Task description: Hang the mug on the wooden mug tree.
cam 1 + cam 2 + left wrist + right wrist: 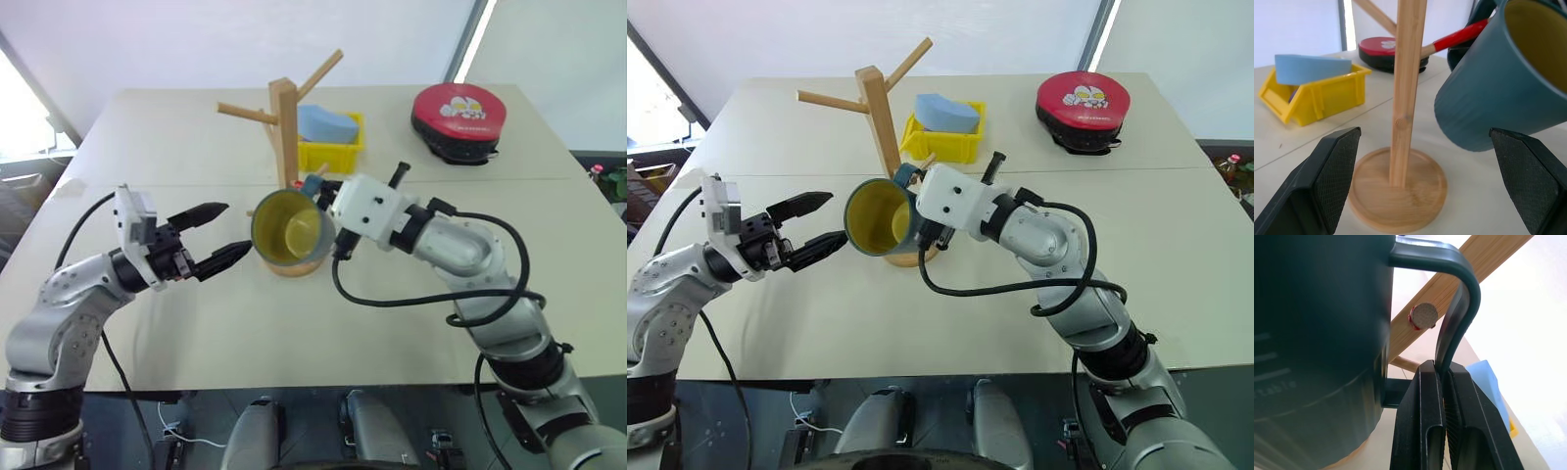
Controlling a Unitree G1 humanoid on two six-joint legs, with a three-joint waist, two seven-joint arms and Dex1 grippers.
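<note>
The right gripper (1444, 382) is clamped on the loop handle of the mug (291, 227), its two fingers pressed together on the handle's lower part. The left gripper (220, 235) is spread wide and holds nothing; it is just beside the mug's rim, on the side away from the right gripper.

One mug, one tree (284, 122), one yellow bin (333, 152) and one red-topped round case (457, 108) are counted on the table (294, 323).

The mug is held off the table, directly in front of the tree's post and above its base. It is tipped part-way: its long axis slants, with the mouth end higher than the bottom, and the yellow mouth is turned toward the camera and the left gripper. In the right wrist view the red-tagged peg end (1423, 316) is seen inside the handle's loop.

The tree's lower post and most of its base are hidden behind the mug in the head views. The mug's lettering cannot be read.
</note>
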